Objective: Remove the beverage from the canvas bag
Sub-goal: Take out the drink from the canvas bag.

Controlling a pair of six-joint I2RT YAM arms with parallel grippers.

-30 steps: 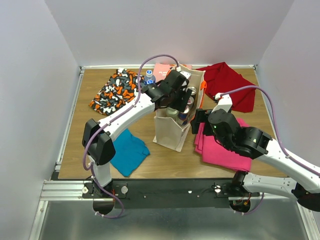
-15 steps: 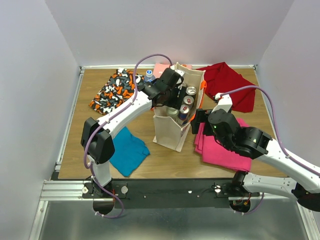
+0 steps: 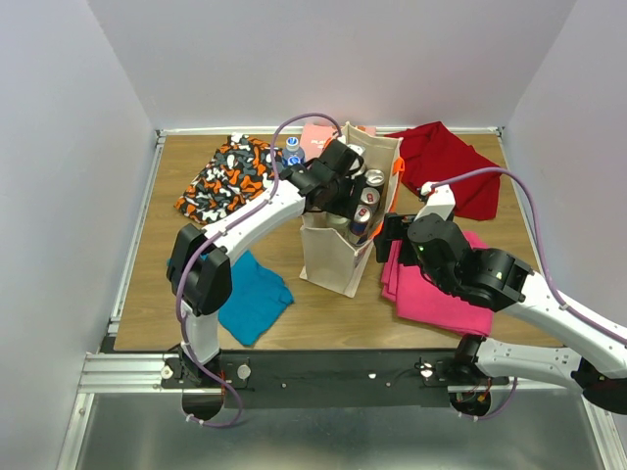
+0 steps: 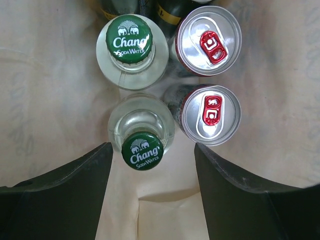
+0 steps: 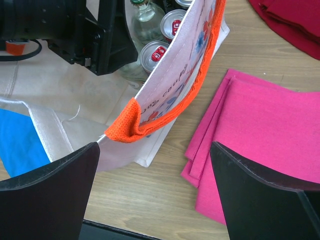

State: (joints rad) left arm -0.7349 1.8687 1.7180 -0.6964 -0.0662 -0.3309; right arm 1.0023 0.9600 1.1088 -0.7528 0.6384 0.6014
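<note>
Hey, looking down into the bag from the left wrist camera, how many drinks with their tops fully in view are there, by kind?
Green-capped Chang soda water bottles: 2
Silver cans with red tabs: 2
Total: 4
Dark containers cut off at the top edge are not counted.

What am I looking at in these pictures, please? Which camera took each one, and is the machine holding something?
Two robot arms stand at a wooden table. The wide picture comes from a camera above; the two close ones come from cameras on the wrists. The left gripper hangs open over the canvas bag, looking down on two green-capped bottles and two cans. The right gripper is open beside the bag's orange handle. Folded cloths lie around. Nothing is held.
</note>
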